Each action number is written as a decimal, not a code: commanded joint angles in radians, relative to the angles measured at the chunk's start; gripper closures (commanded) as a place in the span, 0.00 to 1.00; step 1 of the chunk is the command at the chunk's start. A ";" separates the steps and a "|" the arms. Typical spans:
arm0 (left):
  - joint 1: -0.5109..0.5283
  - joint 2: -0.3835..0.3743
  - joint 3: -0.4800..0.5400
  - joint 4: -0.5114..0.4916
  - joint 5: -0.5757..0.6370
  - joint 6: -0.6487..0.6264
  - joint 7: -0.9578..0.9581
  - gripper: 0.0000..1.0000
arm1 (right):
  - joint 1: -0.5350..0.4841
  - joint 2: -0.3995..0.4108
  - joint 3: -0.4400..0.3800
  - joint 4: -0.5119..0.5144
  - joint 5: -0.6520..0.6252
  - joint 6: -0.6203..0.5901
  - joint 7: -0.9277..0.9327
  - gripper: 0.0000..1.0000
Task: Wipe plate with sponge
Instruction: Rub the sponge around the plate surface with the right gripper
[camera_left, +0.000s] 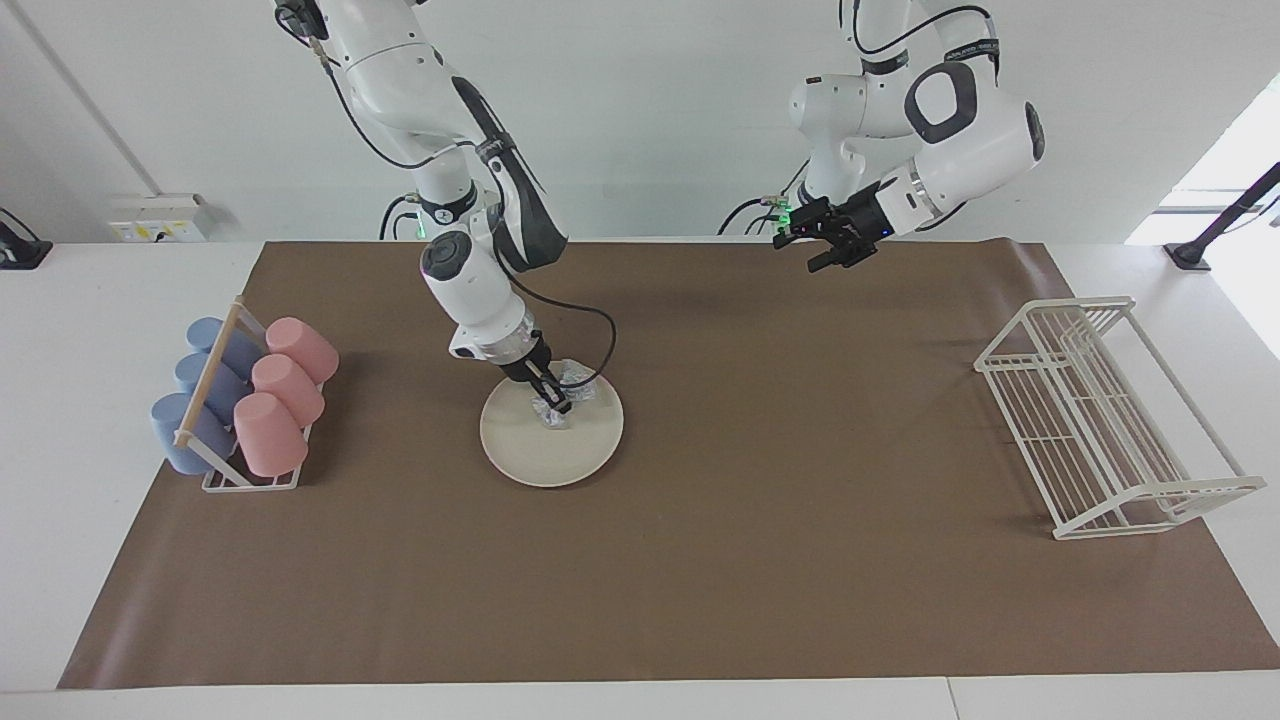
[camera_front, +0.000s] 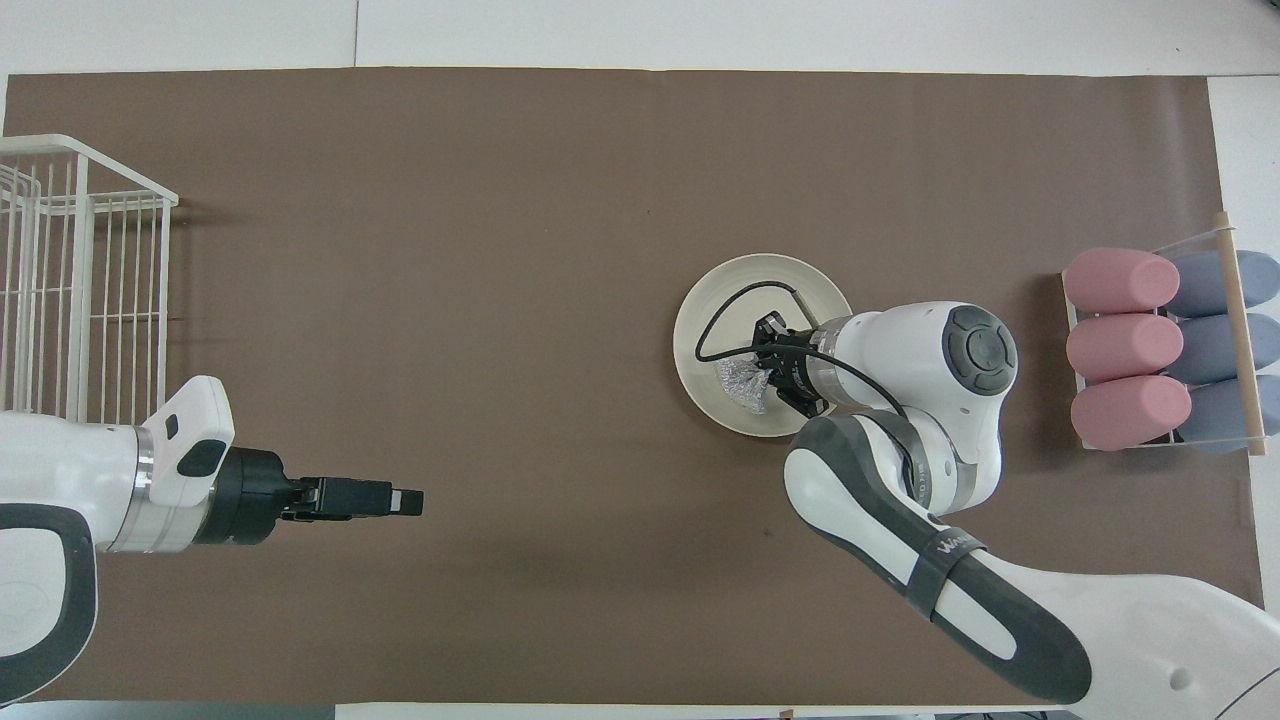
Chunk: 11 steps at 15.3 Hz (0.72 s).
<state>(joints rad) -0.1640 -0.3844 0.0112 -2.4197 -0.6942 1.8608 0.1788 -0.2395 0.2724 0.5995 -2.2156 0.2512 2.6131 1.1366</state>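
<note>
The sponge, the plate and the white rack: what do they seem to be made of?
Sponge: looks like metallic mesh, shiny and crinkled, silvery with glints; could be foil-like plastic.
Plate: probably ceramic or melamine, a smooth, matte cream surface with a shallow rim; the look leaves this open.
Rack: thin rods in a grid, evenly white, so likely coated metal wire.
</note>
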 joint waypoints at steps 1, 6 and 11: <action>0.006 0.032 -0.013 0.039 0.160 0.008 -0.016 0.00 | -0.076 0.025 0.008 -0.026 0.016 0.031 -0.151 1.00; 0.006 0.039 -0.014 0.048 0.397 0.035 -0.045 0.00 | -0.081 0.060 0.008 -0.030 0.016 0.085 -0.155 1.00; 0.012 0.041 -0.014 0.051 0.486 0.038 -0.048 0.00 | 0.068 0.094 0.010 -0.027 0.016 0.202 0.127 1.00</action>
<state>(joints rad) -0.1633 -0.3551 0.0060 -2.3852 -0.2468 1.8907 0.1442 -0.2209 0.3108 0.6050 -2.2239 0.2528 2.7717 1.1860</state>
